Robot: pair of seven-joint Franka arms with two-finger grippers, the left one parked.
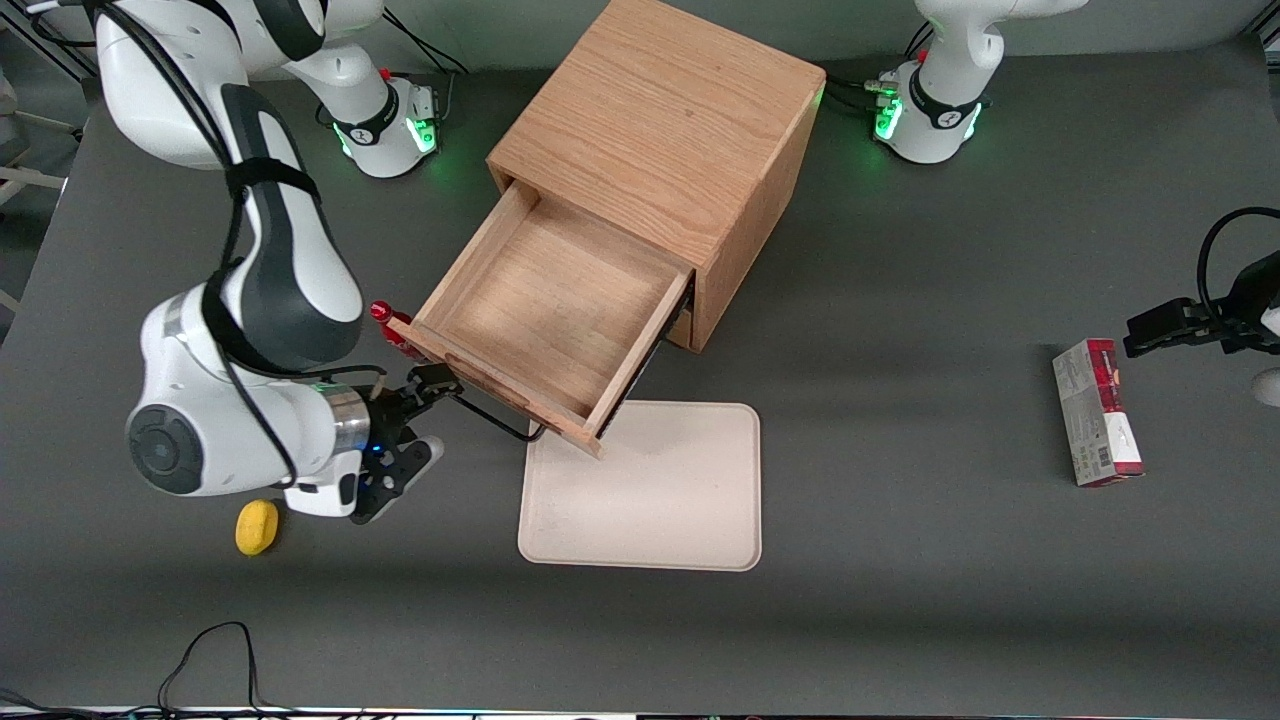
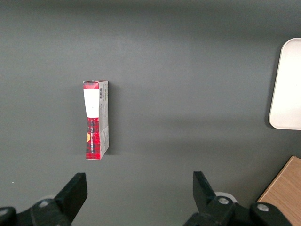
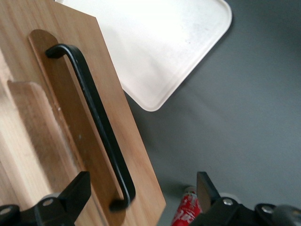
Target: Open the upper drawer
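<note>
Front view: upper drawer (image 1: 553,305) is pulled well out of the oak cabinet (image 1: 660,130), its front corner overhanging the cream tray (image 1: 650,500). Lower drawer is hidden under it. A red item (image 1: 385,322) beside the drawer front is mostly blocked; can't identify it, only a red can-like sliver (image 3: 187,213) shows in the right wrist view. Black handle (image 1: 497,418) is partly covered by the gripper (image 1: 428,392). Right wrist view shows the fingers spread, one on each side of the handle's end (image 3: 120,195), not clamping it; finger bases are cut off at the frame edge. Arm is bent low over the table, wrist level with the drawer front, nearer the camera than the cabinet. Yellow object (image 1: 257,526) lies by the wrist. Red-and-white box (image 1: 1097,412) sits toward the parked arm's end.
</note>
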